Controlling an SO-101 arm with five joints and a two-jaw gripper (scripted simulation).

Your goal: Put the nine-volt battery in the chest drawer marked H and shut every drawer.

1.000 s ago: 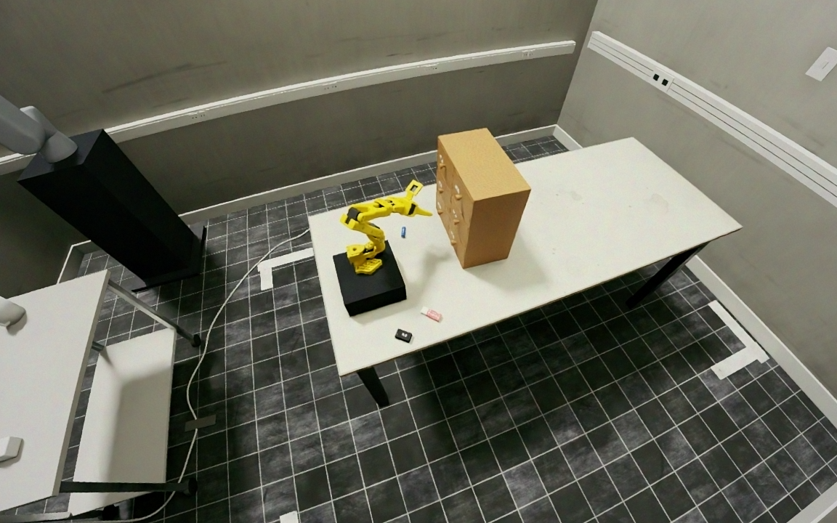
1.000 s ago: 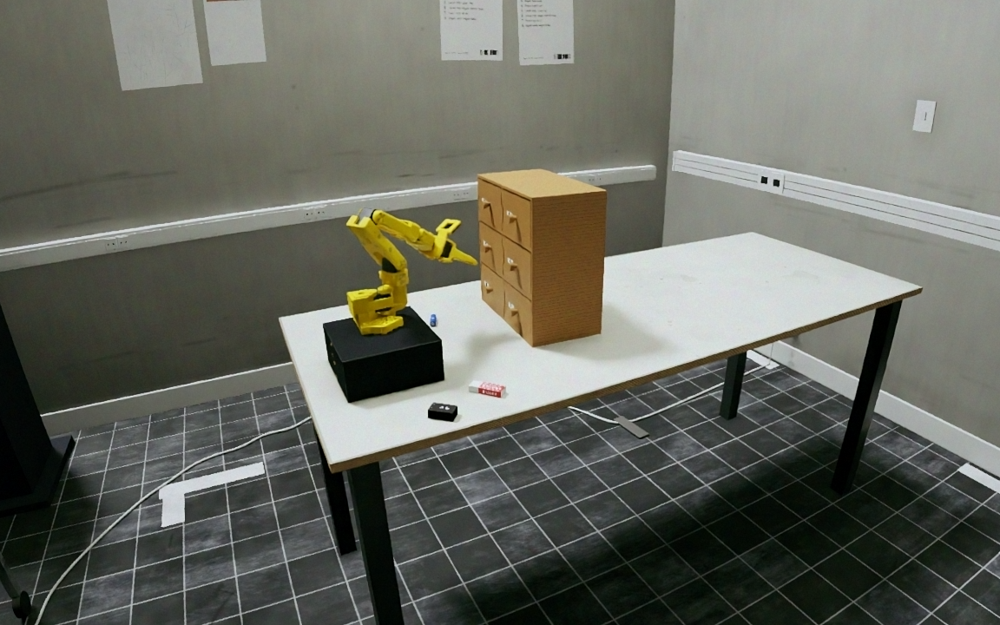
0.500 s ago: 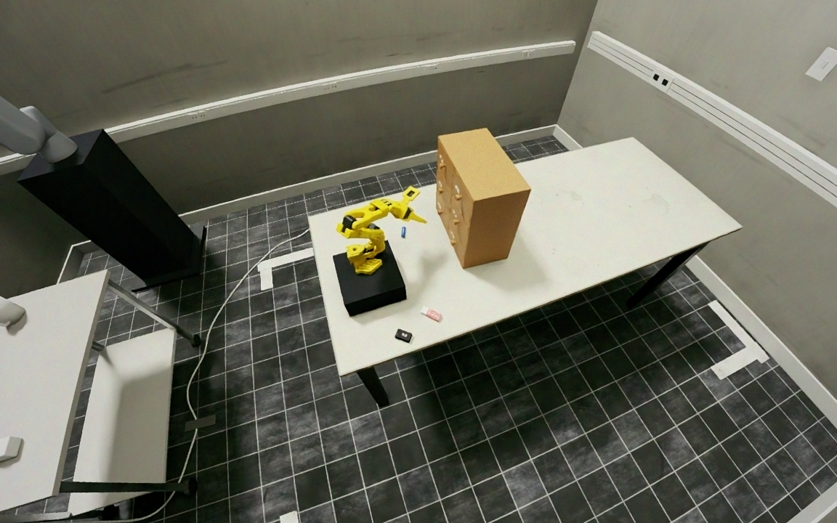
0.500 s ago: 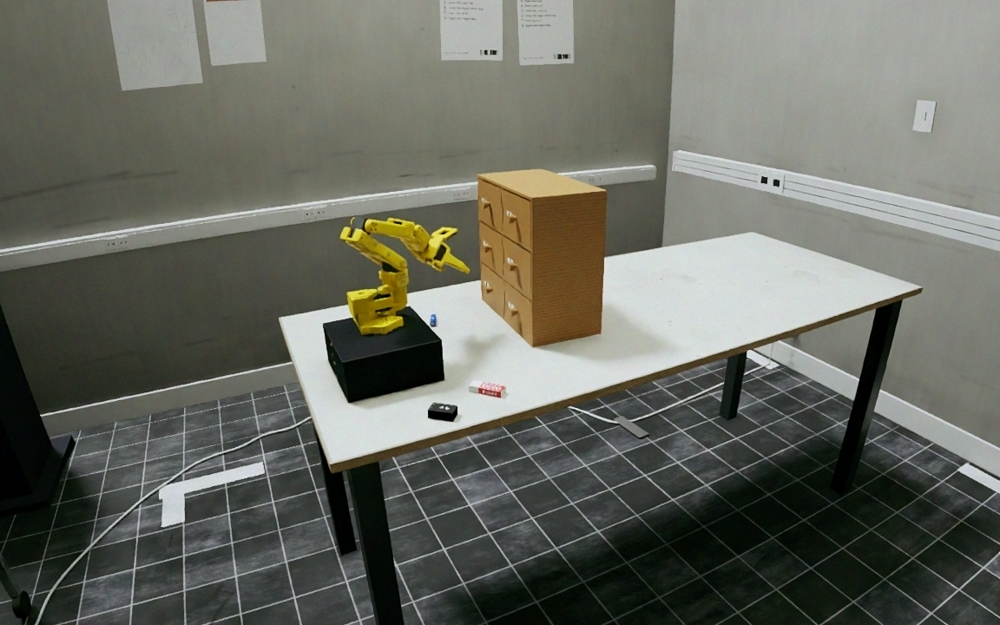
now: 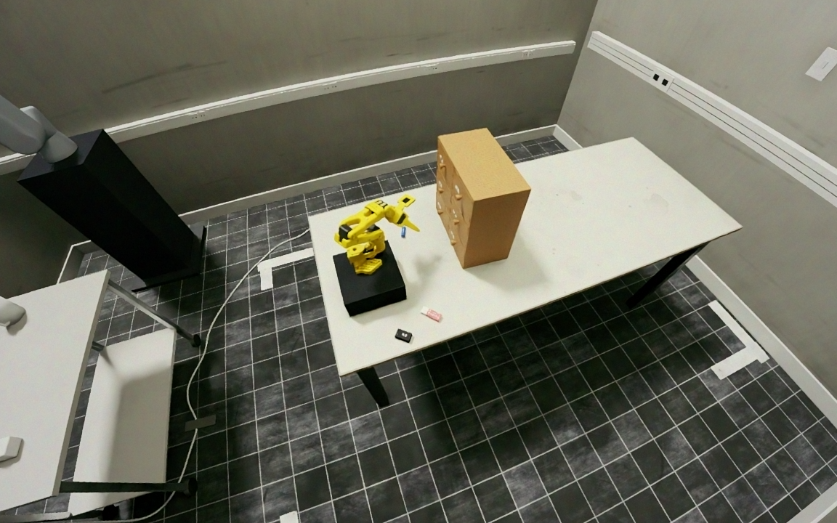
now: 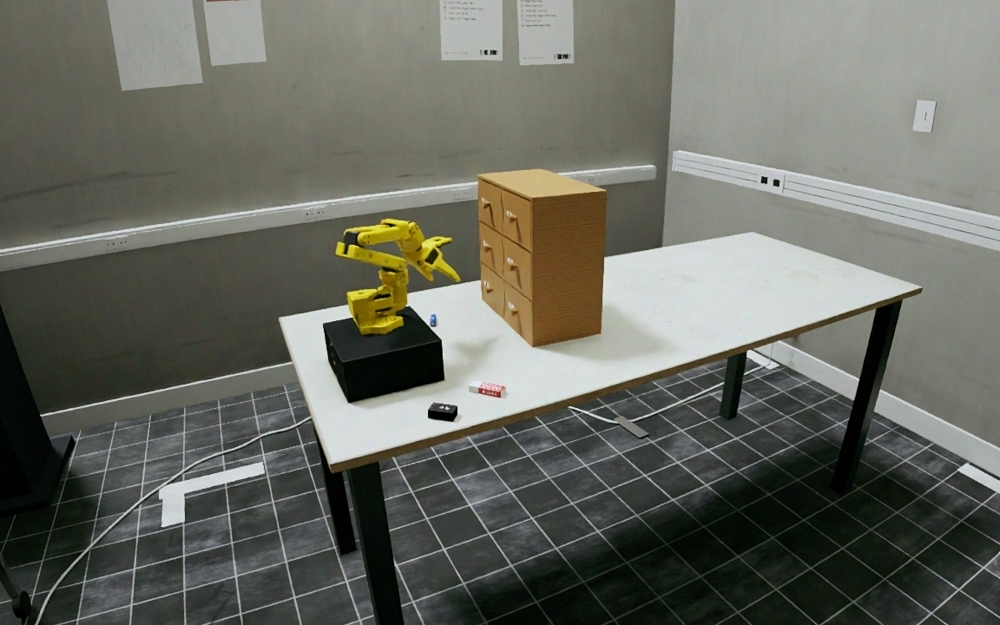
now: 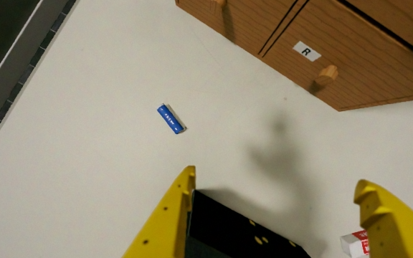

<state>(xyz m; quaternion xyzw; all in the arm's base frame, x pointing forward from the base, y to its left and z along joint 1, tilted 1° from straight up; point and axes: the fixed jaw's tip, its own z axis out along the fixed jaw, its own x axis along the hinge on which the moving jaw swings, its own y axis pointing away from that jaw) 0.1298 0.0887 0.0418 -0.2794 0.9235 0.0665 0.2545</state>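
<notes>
The nine-volt battery (image 5: 402, 335) (image 6: 442, 411), a small black block, lies near the table's front left edge. It is outside the wrist view. The brown chest (image 5: 496, 221) (image 6: 568, 272) stands upright, its drawers looking shut. Drawer H (image 6: 523, 277) is in the middle row of the column nearer the front edge; its label is not readable now. Below it, drawer R (image 7: 361, 77) shows in the wrist view. My gripper (image 5: 414, 213) (image 6: 454, 260) (image 7: 276, 175) is open and empty, pointing down above the table between the arm's base and the chest, well away from the battery.
A blue cylindrical battery (image 5: 402, 231) (image 6: 433, 319) (image 7: 171, 119) lies on the table (image 5: 577, 240) (image 6: 690, 295) beyond the black base block (image 5: 373, 286) (image 6: 387, 365) (image 7: 235, 229). A red-and-white eraser-like block (image 5: 431, 314) (image 6: 487, 388) (image 7: 355, 244) lies near the nine-volt battery.
</notes>
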